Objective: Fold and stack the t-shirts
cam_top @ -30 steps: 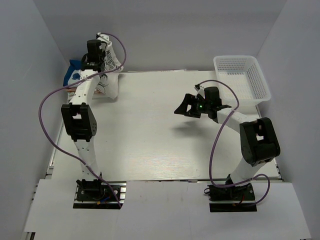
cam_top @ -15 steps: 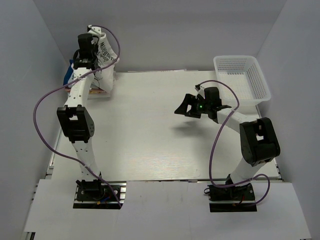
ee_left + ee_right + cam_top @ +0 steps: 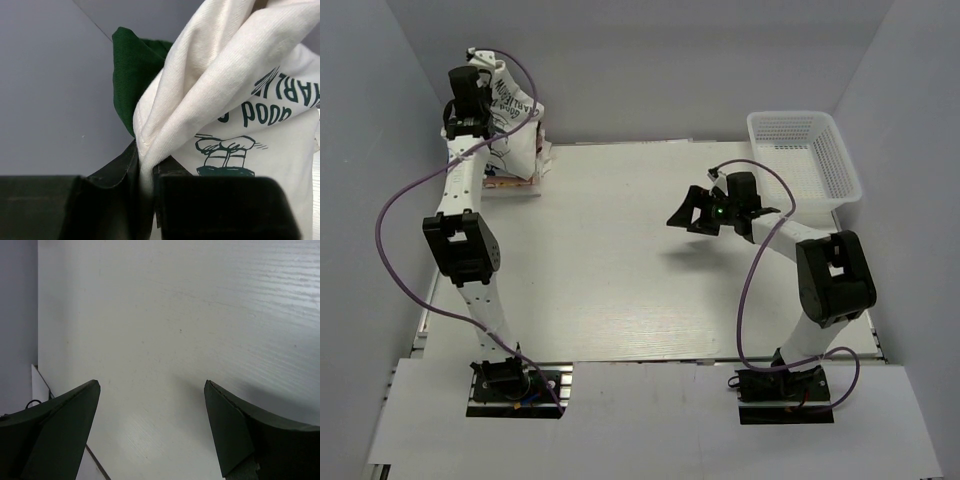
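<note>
Two grippers: the left gripper (image 3: 150, 182) is clamped tight on a fold of cloth; the right gripper (image 3: 150, 385) gapes wide and holds nothing.
Left hold: a cream t-shirt (image 3: 225, 75), bunched into a narrow ridge between the dark fingers (image 3: 210, 200). Dark green lettering and a cartoon's legs show on the hanging part.
Beside the hold: a dark green t-shirt (image 3: 132, 70) lies against the cream one just above the fingers. I cannot tell whether it is pinched too.
Cream tee's place: held high above the far left corner of the table (image 3: 620, 260), its lower part draping down to that corner.
Under it: pinkish cloth (image 3: 510, 182), mostly hidden by the drape and the arm.
Right gripper's place: over the table's bare middle, well apart from the shirts.
Far right corner: a white mesh basket (image 3: 840, 165).
Left edge: a purple cable (image 3: 390, 205) loops out past it.
</note>
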`<move>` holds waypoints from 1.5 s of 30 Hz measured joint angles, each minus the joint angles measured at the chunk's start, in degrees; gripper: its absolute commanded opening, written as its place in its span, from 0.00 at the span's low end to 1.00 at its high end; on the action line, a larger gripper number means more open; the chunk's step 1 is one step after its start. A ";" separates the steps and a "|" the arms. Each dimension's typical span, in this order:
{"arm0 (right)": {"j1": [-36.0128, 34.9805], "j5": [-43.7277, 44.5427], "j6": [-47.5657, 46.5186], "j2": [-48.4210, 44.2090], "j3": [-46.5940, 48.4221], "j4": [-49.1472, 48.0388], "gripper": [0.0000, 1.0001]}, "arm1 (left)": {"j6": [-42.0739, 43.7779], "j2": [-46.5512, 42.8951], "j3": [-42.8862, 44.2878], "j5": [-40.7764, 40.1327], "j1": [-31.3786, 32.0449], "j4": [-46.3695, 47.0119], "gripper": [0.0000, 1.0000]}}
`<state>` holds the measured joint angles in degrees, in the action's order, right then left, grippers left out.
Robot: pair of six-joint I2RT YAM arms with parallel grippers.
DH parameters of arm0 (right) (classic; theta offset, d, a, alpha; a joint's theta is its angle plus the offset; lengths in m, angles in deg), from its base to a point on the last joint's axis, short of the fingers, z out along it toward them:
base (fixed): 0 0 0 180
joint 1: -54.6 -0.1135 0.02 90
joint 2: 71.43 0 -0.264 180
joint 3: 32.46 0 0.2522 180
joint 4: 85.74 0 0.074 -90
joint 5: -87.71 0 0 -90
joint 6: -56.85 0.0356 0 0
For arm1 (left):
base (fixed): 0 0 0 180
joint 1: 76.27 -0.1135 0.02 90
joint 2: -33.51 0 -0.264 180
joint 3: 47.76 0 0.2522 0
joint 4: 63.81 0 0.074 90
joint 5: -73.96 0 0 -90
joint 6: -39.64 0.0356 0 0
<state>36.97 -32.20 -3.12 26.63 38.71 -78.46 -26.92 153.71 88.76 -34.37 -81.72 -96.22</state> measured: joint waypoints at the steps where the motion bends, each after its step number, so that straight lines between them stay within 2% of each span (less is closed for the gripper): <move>1: -0.02 -0.39 0.11 0.52 0.70 0.59 0.90 | -0.22 0.26 0.70 0.70 -0.48 -0.44 0.00; 7: -0.11 -2.69 -0.15 3.02 7.43 3.37 0.90 | -2.40 1.46 4.20 3.76 -1.95 -1.29 0.00; 14: -0.17 -2.82 -0.63 2.67 8.35 4.20 0.90 | -3.48 1.53 1.57 2.97 -1.66 -0.04 0.00; 27: -0.76 -2.80 -0.57 2.69 8.35 5.18 0.90 | -5.95 3.72 -3.37 -4.09 -1.73 4.70 0.00; 28: -0.81 -2.80 -0.57 2.69 8.35 5.20 0.90 | -6.01 3.91 -3.87 -4.94 -1.75 5.46 0.07; 29: -0.83 -2.78 -0.55 2.73 8.35 5.22 0.90 | -6.14 4.13 -4.39 -5.86 -1.79 6.16 0.19; 30: -0.85 -2.80 -0.55 2.86 8.39 5.27 0.90 | -6.40 4.42 -4.81 -6.80 -1.81 6.75 0.36; 32: -0.92 -2.64 -0.52 3.26 8.46 5.40 0.90 | -6.99 5.57 -4.81 -8.66 -1.95 7.54 1.00; 38: -1.16 -1.99 -0.55 4.02 8.66 7.08 0.90 | -9.60 9.27 -2.71 -11.21 -2.38 8.22 1.00; 45: -1.60 -1.29 -0.76 3.96 8.81 8.11 0.90 | -12.74 7.93 -4.26 -8.98 -2.67 7.74 1.00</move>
<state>35.37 -33.49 -3.89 30.58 47.52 -70.35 -39.66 161.64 84.50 -43.35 -84.39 -88.48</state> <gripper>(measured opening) 0.904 0.994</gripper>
